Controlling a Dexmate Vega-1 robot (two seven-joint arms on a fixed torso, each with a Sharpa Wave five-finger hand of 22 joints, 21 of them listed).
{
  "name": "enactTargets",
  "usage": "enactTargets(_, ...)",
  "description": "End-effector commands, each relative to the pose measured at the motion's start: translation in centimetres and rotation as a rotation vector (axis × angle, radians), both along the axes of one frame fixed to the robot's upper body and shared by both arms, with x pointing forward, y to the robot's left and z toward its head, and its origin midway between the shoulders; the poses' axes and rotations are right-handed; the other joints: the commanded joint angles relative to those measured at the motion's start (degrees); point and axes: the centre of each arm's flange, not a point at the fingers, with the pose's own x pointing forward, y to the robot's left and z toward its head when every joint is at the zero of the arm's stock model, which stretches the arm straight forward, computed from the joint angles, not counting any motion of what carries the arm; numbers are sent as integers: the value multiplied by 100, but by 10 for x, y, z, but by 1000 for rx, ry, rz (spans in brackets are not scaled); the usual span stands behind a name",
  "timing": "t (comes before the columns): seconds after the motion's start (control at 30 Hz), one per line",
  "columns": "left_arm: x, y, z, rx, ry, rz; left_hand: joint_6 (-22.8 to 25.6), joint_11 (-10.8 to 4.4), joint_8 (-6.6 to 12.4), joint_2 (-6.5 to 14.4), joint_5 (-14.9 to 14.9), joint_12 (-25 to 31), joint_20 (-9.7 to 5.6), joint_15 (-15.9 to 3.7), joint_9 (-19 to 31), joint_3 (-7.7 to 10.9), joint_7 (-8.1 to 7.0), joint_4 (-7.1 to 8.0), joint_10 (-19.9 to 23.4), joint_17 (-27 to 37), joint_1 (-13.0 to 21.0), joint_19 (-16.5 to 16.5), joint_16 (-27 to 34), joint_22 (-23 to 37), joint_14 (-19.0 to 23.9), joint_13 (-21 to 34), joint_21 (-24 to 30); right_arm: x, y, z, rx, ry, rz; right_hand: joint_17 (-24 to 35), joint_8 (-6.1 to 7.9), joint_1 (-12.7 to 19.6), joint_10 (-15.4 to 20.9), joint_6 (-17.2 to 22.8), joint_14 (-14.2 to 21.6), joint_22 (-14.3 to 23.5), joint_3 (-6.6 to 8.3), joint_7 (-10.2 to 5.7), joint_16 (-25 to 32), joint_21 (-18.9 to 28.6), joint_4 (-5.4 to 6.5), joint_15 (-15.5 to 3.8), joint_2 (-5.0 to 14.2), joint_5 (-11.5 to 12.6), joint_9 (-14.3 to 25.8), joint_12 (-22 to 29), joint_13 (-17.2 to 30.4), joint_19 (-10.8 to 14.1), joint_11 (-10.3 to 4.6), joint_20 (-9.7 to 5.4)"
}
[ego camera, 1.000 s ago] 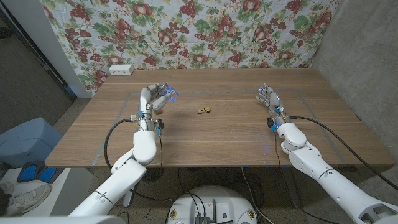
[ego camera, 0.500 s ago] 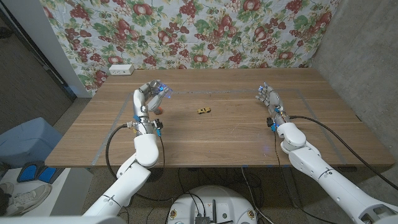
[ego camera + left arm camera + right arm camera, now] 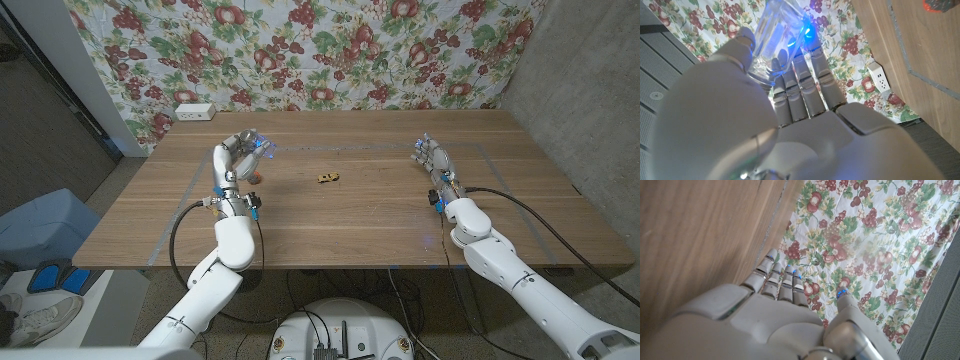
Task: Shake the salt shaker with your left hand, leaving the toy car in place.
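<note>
Your left hand is raised above the desk near its left edge, toward the far side, with its fingers wrapped around the salt shaker. The left wrist view shows the shaker as a clear glass body clasped between thumb and fingers, lit blue from the fingertips; no label or writing on it can be read. A small red-orange thing sits on the desk just under that hand, too small to make out.

The toy car sits on the desk a little left of its middle and toward the far edge, well apart from both hands. It looks yellowish, and any marking on it is too small to read.

Your right hand stands near the far right part of the desk, holding nothing, with its fingers straight and close side by side, pointing toward the far edge.

The desk is brown wood planking with a faint taped outline running near its edges. Behind it hangs a cloth printed with red fruit and green leaves. A white power outlet box rests on the far left corner. A grey wall rises to the right, and a blue bin stands on the floor off the left edge.
</note>
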Motion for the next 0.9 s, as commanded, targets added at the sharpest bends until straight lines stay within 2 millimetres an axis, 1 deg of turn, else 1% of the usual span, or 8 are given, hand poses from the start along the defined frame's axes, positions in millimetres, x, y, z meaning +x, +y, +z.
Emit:
enactTargets(0.03, 4, 1, 7, 113, 193, -12, 408, -368, 21, 1161, 36, 1, -1061, -1032, 7, 79, -281, -10, 97, 17, 1121, 610, 39, 117, 625, 9, 795, -4, 0, -2, -3, -4, -1, -4, -3, -6, 11, 22, 32, 8, 30, -13, -11, -32, 0, 24, 111, 10, 19, -5, 11, 57, -14, -14)
enactTargets(0.2, 6, -1, 13, 213, 287, -4, 394, -354, 16, 1155, 38, 2, -1062, -1033, 7, 80, -278, -15, 97, 17, 1123, 606, 39, 114, 623, 9, 809, -6, 0, -3, -1, -5, -1, -5, -3, -6, 8, 22, 30, 8, 30, -16, -12, -41, 0, 20, 111, 10, 19, -6, 11, 56, -14, -16)
enactTargets(0.5, 8, -5, 19, 328, 394, -12, 382, -333, 14, 1155, 43, 4, -1063, -1032, 7, 86, -274, -17, 96, 17, 1127, 595, 40, 108, 624, 9, 836, -9, 1, -4, 3, -6, -2, -6, -4, -9, 11, 19, 30, 9, 31, -13, -13, -59, 2, 22, 110, 10, 19, -5, 11, 60, -18, -16)
enactTargets(0.6, 9, -6, 20, 348, 408, -11, 379, -347, 13, 1155, 45, 2, -1062, -1031, 7, 88, -272, -17, 87, 17, 1127, 592, 40, 106, 624, 9, 846, -10, 1, -4, 0, -7, -4, -7, -4, -9, 9, 19, 30, 9, 31, -11, -12, -63, 2, 21, 111, 10, 19, -6, 11, 62, -18, -18)
enactTargets(0.73, 10, -6, 20, 365, 423, -8, 380, -329, 15, 1153, 46, 3, -1062, -1031, 8, 90, -270, -18, 89, 17, 1128, 587, 41, 103, 625, 9, 857, -12, 1, -5, 0, -6, -6, -7, -3, -8, 9, 22, 29, 9, 32, -11, -13, -70, 2, 24, 112, 10, 19, -6, 11, 66, -14, -17)
enactTargets(0.9, 12, -5, 19, 358, 405, -7, 381, -336, 17, 1152, 48, 2, -1062, -1031, 8, 93, -268, -19, 83, 17, 1128, 579, 41, 99, 626, 9, 873, -12, 1, -6, -1, -3, -11, -8, -2, -9, 14, 24, 33, 9, 32, -7, -12, -77, 2, 23, 110, 10, 19, -4, 11, 72, -5, -14)
